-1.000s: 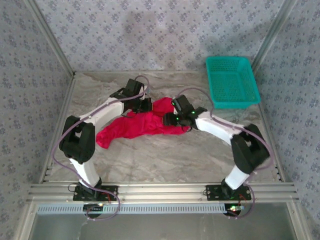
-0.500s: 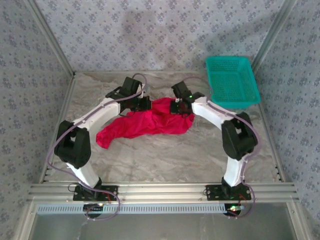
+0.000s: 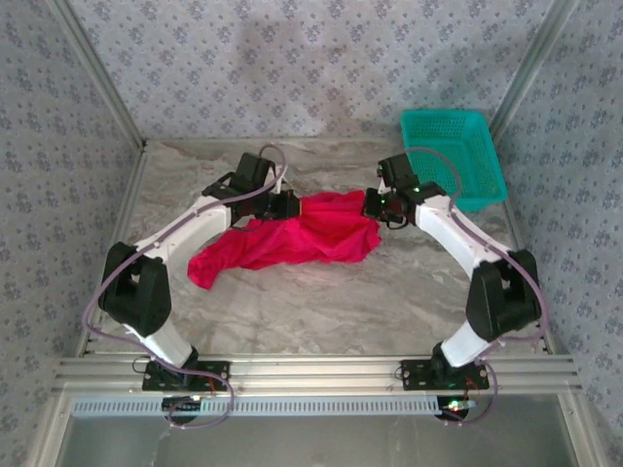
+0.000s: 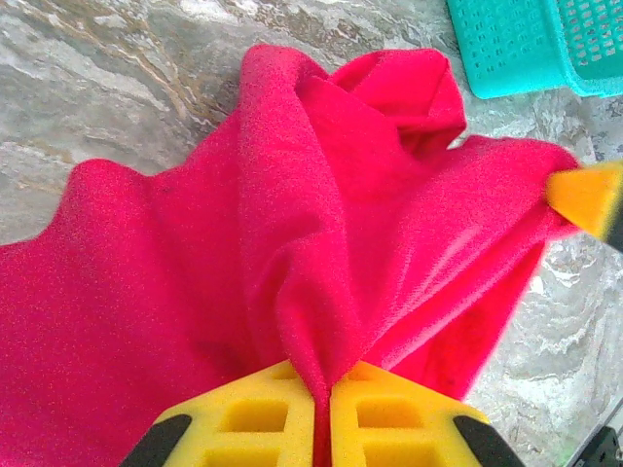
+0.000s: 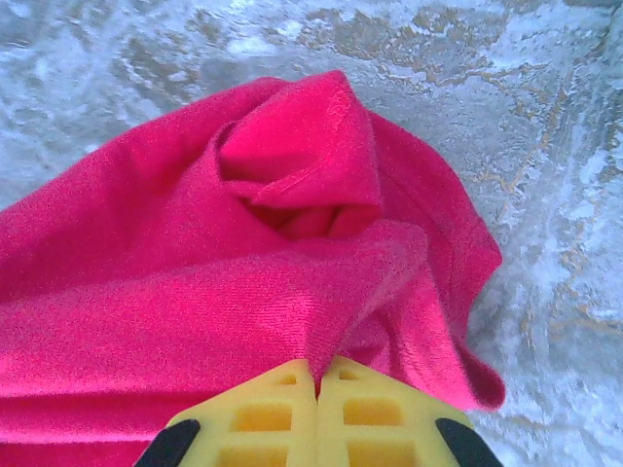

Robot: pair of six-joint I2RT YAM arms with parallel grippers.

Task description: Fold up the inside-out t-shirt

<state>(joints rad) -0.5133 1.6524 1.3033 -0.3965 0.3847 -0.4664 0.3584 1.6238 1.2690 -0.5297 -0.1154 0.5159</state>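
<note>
Grey-veined marble tabletop (image 3: 321, 311) fills the floor of a booth whose walls (image 3: 321, 68) are papered in a small blue-grey pattern. A ribbed aluminium rail (image 3: 311, 370) runs along the near edge.

The plain bright red, soft cloth t-shirt (image 3: 292, 243) spans the gap between the two tools. Its far edge is drawn up to each of them, and its rumpled bulk sags onto the marble and trails off to the near left of the left gripper (image 3: 289, 205).

A teal plastic mesh basket (image 3: 450, 161) sits just beyond the right gripper (image 3: 373, 206) on its outer side, apart from the cloth.

The white-and-black left arm (image 3: 185, 233) and right arm (image 3: 458, 243) reach in from either side and bend toward each other.

Seen from the left wrist, the left gripper's yellow pads (image 4: 253, 418) are pressed together on a raised fold of the t-shirt, with red cloth running down into the seam between them. At the far end of the fabric a yellow tip of the other tool meets the cloth.

Seen from the right wrist, the right gripper's pads likewise pinch a ridge of red fabric. A rolled hem lies just ahead of them.
</note>
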